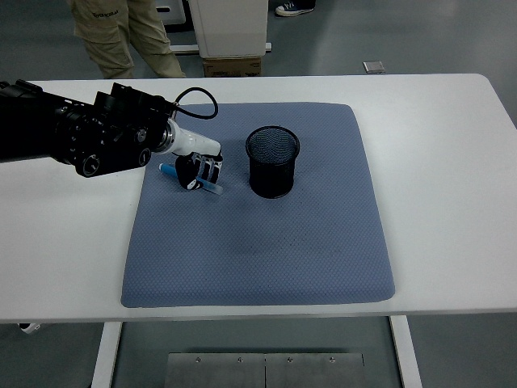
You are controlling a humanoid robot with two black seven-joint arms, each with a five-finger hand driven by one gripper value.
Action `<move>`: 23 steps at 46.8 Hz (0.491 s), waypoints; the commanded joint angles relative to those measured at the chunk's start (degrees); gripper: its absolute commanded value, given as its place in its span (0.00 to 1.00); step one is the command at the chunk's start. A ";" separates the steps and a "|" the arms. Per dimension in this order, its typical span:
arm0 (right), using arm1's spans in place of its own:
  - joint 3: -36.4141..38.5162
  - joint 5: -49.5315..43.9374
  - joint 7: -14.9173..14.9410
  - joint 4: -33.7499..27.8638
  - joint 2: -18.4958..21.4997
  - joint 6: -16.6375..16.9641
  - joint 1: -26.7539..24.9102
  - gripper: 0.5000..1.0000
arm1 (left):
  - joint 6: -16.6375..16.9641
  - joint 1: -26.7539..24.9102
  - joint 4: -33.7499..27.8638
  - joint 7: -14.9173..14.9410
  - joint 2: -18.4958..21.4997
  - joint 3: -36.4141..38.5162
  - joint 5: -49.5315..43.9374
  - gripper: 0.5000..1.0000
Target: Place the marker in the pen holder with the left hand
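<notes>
The left hand (200, 171) is curled around a blue marker (168, 170), with the fingers (212, 171) closed over the middle of its barrel. One blue end sticks out to the left of the hand and a paler tip shows just below the fingers on the right. The marker lies tilted, and whether it has fully cleared the mat cannot be told from above. The black left arm (81, 137) reaches in from the left edge across the bench (452, 162).

Under the hand is a blue-grey padded mat (266, 250) covering the middle of the bench. On it, just right of the hand and slightly apart from it, stands the black mesh pen holder (272, 160), upright, its mouth open and apparently empty.

This looks like the pick-up step, with the grip made and the carry not yet done. Next the hand would need to lift, move right over the holder's rim, tip the marker upright and let go. A person's legs (121, 36) show at the far side.
</notes>
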 commanded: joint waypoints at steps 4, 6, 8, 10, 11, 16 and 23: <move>0.00 -0.06 -0.09 -0.05 0.00 0.00 0.00 1.00 | 0.00 -0.09 0.09 0.00 0.09 -0.79 -0.30 0.00; 0.00 0.03 0.00 -0.05 0.00 0.00 0.00 1.00 | 0.00 -0.09 0.09 0.00 0.09 -0.88 -0.39 0.00; 0.00 -0.06 0.00 -0.05 0.00 0.00 0.00 1.00 | 0.00 -0.18 0.09 0.00 0.09 -0.88 -0.39 0.00; 0.00 -0.06 0.00 -0.05 0.00 0.00 0.00 1.00 | 0.00 -0.18 0.09 0.00 0.09 -0.96 -0.39 0.00; 0.00 -0.06 0.00 0.04 0.00 0.00 0.00 1.00 | 0.00 -0.26 0.09 0.00 0.09 -0.96 -0.39 0.00; 0.00 -0.06 0.00 0.04 0.00 0.00 0.00 1.00 | 0.00 -0.53 0.18 0.00 0.09 -1.05 -0.56 0.00; 0.00 -0.06 0.00 -0.05 0.00 0.00 0.00 1.00 | 0.00 -0.53 0.27 0.00 0.18 -1.93 -0.56 0.00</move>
